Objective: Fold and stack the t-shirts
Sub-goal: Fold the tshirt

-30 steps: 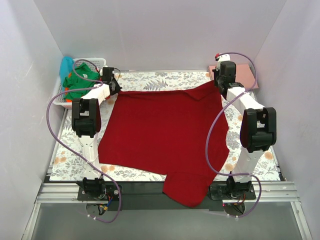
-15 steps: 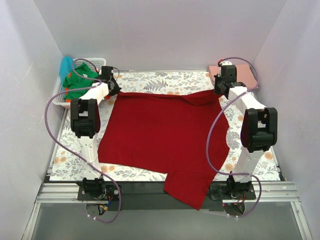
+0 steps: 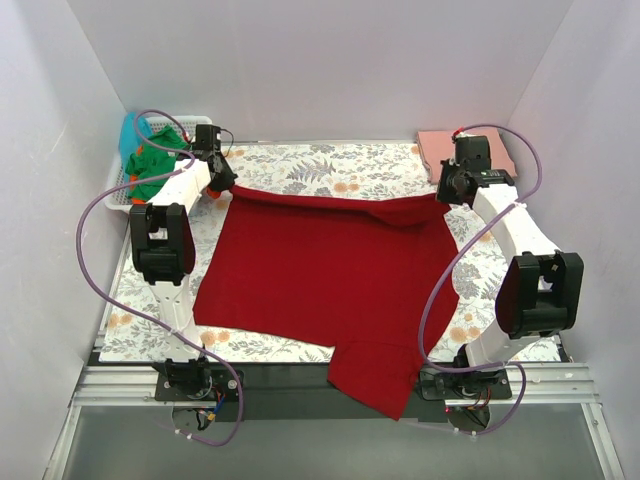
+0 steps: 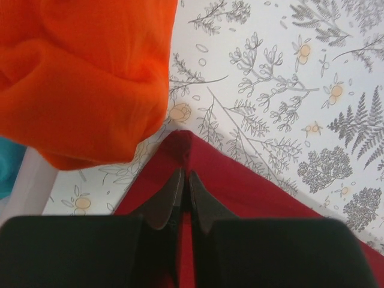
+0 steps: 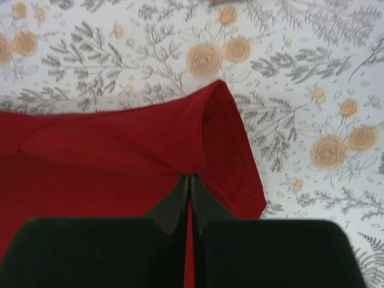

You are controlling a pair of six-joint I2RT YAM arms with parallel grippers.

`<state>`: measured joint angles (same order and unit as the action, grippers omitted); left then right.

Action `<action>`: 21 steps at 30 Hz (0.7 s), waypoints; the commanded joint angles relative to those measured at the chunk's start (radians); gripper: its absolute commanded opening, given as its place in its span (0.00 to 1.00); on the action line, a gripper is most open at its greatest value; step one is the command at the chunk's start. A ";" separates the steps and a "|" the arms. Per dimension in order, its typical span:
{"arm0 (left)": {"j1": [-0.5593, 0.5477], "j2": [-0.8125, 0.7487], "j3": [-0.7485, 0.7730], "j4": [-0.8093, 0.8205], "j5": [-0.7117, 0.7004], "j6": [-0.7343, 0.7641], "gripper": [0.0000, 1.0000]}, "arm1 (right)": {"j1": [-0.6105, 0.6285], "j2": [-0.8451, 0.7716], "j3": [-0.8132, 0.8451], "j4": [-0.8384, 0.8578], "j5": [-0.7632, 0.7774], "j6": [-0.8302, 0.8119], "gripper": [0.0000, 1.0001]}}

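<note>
A dark red t-shirt (image 3: 320, 270) lies spread on the flowered table (image 3: 330, 165). One sleeve hangs over the near edge. My left gripper (image 3: 226, 186) is shut on the shirt's far left corner; in the left wrist view the red cloth (image 4: 240, 186) peaks between the closed fingertips of the gripper (image 4: 185, 174). My right gripper (image 3: 446, 193) is shut on the far right corner, where the red cloth (image 5: 120, 150) is folded over at the closed tips of the gripper (image 5: 190, 177). The far edge runs stretched between the two grippers.
A white basket (image 3: 118, 197) at the far left holds a green shirt (image 3: 150, 172), a turquoise one (image 3: 132, 130) and an orange one (image 4: 78, 78) that bulges close to my left gripper. A salmon pink folded shirt (image 3: 438, 150) lies at the far right corner. Walls enclose three sides.
My right gripper has moved nearer with its corner, pulling the far edge straighter. The left gripper has shifted slightly left, still shut on its corner.
</note>
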<state>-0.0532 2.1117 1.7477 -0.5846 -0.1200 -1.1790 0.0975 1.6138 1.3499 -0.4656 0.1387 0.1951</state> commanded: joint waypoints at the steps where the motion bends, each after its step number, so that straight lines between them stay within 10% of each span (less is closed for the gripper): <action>1: 0.012 -0.076 0.027 -0.087 -0.012 0.005 0.00 | -0.005 -0.035 -0.021 -0.110 -0.051 0.046 0.01; 21: 0.015 -0.125 0.006 -0.205 -0.024 0.012 0.00 | -0.005 -0.175 -0.190 -0.174 -0.133 0.133 0.01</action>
<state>-0.0494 2.0754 1.7077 -0.7612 -0.1249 -1.1778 0.0975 1.4662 1.1313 -0.6308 0.0227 0.3126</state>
